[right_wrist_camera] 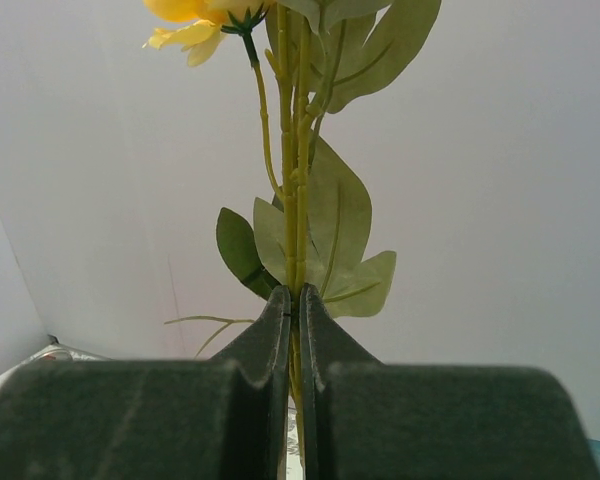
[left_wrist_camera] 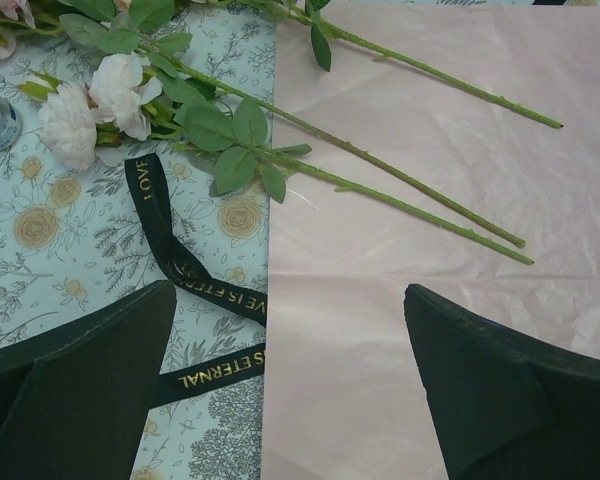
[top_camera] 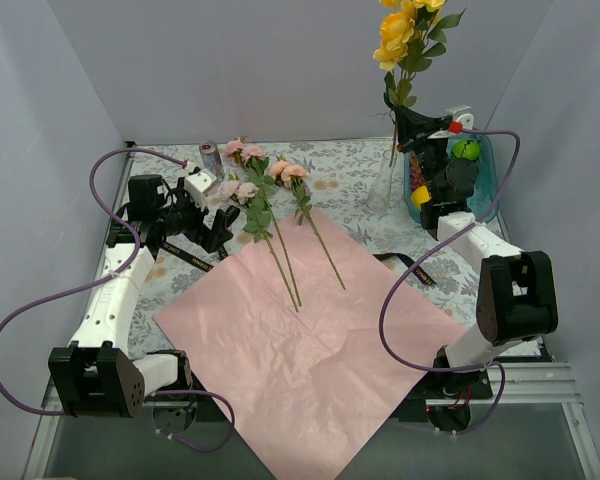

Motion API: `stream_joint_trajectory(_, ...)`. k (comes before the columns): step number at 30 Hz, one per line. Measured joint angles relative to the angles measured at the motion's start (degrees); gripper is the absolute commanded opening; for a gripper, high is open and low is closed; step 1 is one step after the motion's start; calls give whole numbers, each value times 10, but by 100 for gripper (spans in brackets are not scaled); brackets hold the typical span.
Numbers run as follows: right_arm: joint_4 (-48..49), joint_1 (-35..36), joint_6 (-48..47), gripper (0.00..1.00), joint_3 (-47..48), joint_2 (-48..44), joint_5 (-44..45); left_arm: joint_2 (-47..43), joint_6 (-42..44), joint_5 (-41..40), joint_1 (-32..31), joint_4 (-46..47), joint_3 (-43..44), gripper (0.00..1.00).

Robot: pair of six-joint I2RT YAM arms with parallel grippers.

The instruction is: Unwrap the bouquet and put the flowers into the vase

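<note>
My right gripper [top_camera: 400, 110] is shut on the green stems [right_wrist_camera: 292, 200] of the yellow flowers [top_camera: 405, 35] and holds them upright over the clear glass vase [top_camera: 382, 188] at the back right. The stem ends reach the vase's mouth; how deep they go I cannot tell. The wrapping paper [top_camera: 300, 340] lies spread flat, pink side up. Pale pink flowers [top_camera: 245, 152] lie at the back left, their stems [left_wrist_camera: 400, 195] across the paper's edge. My left gripper [left_wrist_camera: 288, 295] hangs open and empty above the paper's left edge and the black ribbon [left_wrist_camera: 180, 265].
A silver can [top_camera: 211, 157] stands just left of the pink blooms. A teal tray [top_camera: 485, 170] with round fruit [top_camera: 466, 150] sits behind the right arm, close to the vase. Another stretch of ribbon [top_camera: 410, 268] lies by the paper's right edge. White walls close in on three sides.
</note>
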Motion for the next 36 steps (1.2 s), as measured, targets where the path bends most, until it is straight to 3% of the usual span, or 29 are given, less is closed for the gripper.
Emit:
stream_joint_trajectory(10, 58, -11, 29, 2, -12, 44, -21, 0, -1, -3, 0, -7, 3, 98)
stream_joint_trajectory(13, 59, -11, 34, 7, -27, 55, -21, 0, 2, -9, 0, -15, 7, 98)
stream_joint_trajectory(16, 59, -11, 37, 33, -42, 64, -20, 0, 6, -16, 0, -16, 7, 98)
stream_joint_trajectory(17, 60, -11, 38, 53, -46, 66, -20, 0, 7, -16, 0, -16, 7, 98)
stream_joint_trajectory(20, 62, -11, 39, 82, -56, 70, -19, 0, 7, -17, 0, -17, 7, 98)
stream_joint_trajectory(23, 63, -11, 37, 88, -58, 71, -21, 0, 6, -16, 0, -19, 8, 98)
stream_joint_trajectory(31, 71, -11, 32, 91, -60, 67, -24, 0, 6, -13, 0, -21, 9, 98)
stream_joint_trajectory(36, 53, -11, 17, 98, -96, 9, -31, -1, 6, -12, 0, -20, 9, 98)
